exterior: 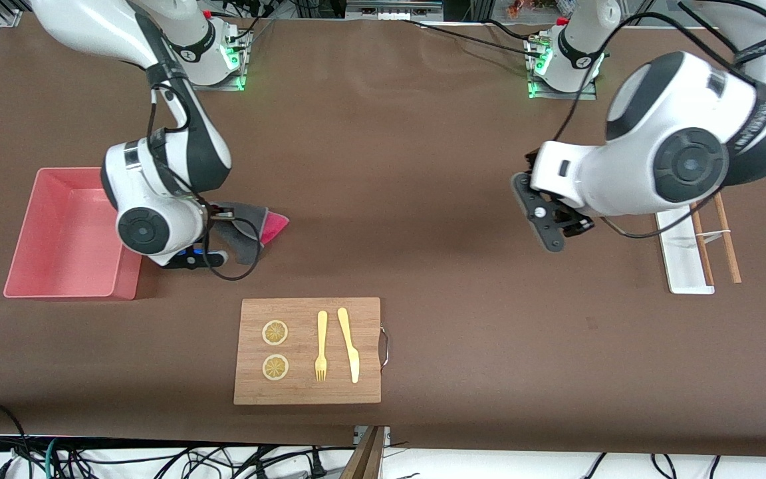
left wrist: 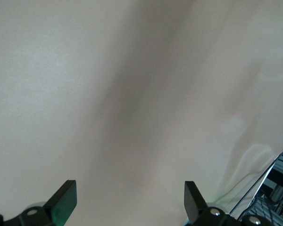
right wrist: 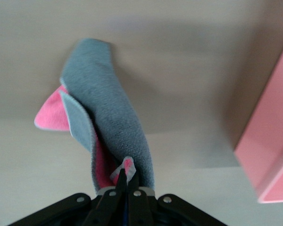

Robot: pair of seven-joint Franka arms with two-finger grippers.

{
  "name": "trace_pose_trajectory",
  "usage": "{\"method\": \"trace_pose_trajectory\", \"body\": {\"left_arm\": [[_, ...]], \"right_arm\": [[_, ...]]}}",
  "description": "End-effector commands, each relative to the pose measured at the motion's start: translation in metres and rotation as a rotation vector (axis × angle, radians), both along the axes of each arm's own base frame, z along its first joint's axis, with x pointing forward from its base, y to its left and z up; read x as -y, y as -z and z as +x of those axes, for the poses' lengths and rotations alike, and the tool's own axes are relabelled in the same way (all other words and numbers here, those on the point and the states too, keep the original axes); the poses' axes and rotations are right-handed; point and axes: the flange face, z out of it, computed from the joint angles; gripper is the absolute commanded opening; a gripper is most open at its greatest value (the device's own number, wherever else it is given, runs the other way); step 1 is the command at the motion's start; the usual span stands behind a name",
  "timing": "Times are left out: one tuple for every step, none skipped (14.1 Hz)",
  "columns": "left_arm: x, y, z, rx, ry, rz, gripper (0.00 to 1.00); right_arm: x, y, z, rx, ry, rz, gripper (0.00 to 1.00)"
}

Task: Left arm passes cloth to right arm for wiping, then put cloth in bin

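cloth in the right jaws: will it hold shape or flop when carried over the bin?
Likely floppy: the cloth hangs folded and draped from the right gripper, pinched by one edge. Probably light, since a thin pinch holds it. It may trail or snag on the bin wall beside it, as its loose end hangs well clear of the jaws.

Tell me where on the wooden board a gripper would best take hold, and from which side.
Probably the metal handle on the wooden board, at the short edge toward the left arm's end of the table. It sticks out past the wood as a thin loop, so jaws coming from above could close across it. The board itself lies flat and looks too wide to pinch, with lemon slices, a fork and a knife on top.
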Motion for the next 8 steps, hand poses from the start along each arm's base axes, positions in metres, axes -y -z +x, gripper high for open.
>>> {"method": "trace_pose_trajectory", "body": {"left_arm": [[-0.008, -0.027, -0.004, 0.069, -0.057, 0.059, 1.0], [-0.016, -0.045, -0.006, 0.123, -0.088, 0.076, 1.0], [-0.038, -0.055, 0.005, 0.188, -0.143, 0.077, 1.0], [-0.057, -0.063, 0.005, 0.242, -0.188, 0.084, 1.0], [-0.079, -0.063, 0.004, 0.283, -0.259, 0.097, 1.0], [-0.101, -0.063, 0.0, 0.317, -0.348, 0.111, 1.0], [-0.112, -0.064, -0.006, 0.335, -0.438, 0.122, 1.0], [-0.119, -0.066, -0.013, 0.334, -0.537, 0.141, 1.0]], "right_arm": [[0.048, -0.001, 0.0, 0.003, -0.051, 0.001, 0.0], [0.062, 0.003, 0.002, 0.002, -0.066, 0.009, 0.0], [0.08, 0.004, 0.005, 0.011, -0.079, 0.016, 0.0], [0.095, 0.007, 0.007, 0.013, -0.097, 0.023, 0.0], [0.108, 0.008, 0.009, 0.014, -0.103, 0.027, 0.0], [0.112, 0.006, 0.011, 0.018, -0.114, 0.027, 0.0], [0.116, 0.003, 0.013, 0.026, -0.135, 0.001, 0.0], [0.119, 0.001, 0.015, 0.032, -0.166, -0.036, 0.0]]}}
